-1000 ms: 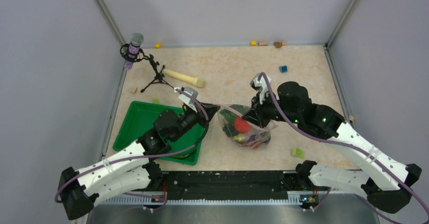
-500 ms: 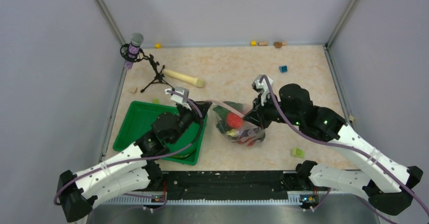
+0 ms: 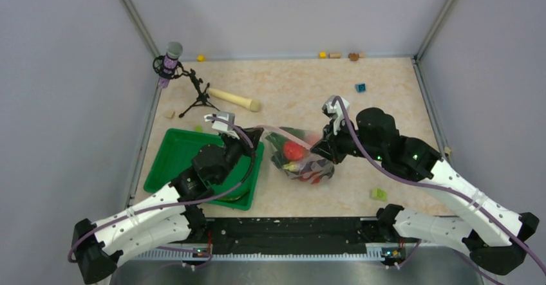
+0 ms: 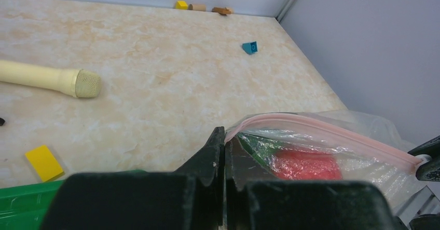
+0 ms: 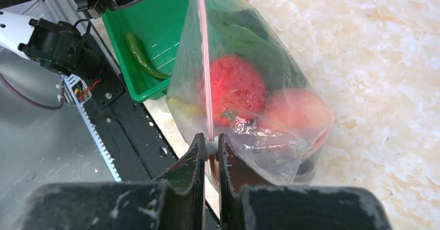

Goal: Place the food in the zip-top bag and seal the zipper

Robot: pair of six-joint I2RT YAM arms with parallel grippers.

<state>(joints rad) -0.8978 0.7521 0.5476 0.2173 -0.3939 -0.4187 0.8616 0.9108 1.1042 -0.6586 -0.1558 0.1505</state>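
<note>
The clear zip-top bag (image 3: 301, 161) hangs between my two grippers over the table, just right of the green tray. Inside it I see a red strawberry (image 5: 236, 87), a peach (image 5: 298, 113) and dark green leaves (image 5: 249, 38). The pink zipper (image 3: 286, 135) is stretched taut between the grippers. My left gripper (image 3: 255, 133) is shut on the zipper's left end (image 4: 244, 125). My right gripper (image 3: 317, 148) is shut on the white slider (image 5: 210, 145) at the zipper's right end. The lower part of the bag is filled with the food.
The green tray (image 3: 169, 163) lies at the left under my left arm, with a green chilli (image 5: 142, 58) in it. The beige microphone and a microphone on a tripod (image 3: 187, 85) stand behind. A blue block (image 3: 360, 87) and a green block (image 3: 378, 194) lie at the right.
The left gripper and the bag have shifted left towards the tray. The right gripper stayed in place, so the pink zipper is now drawn out longer and tauter between them.
</note>
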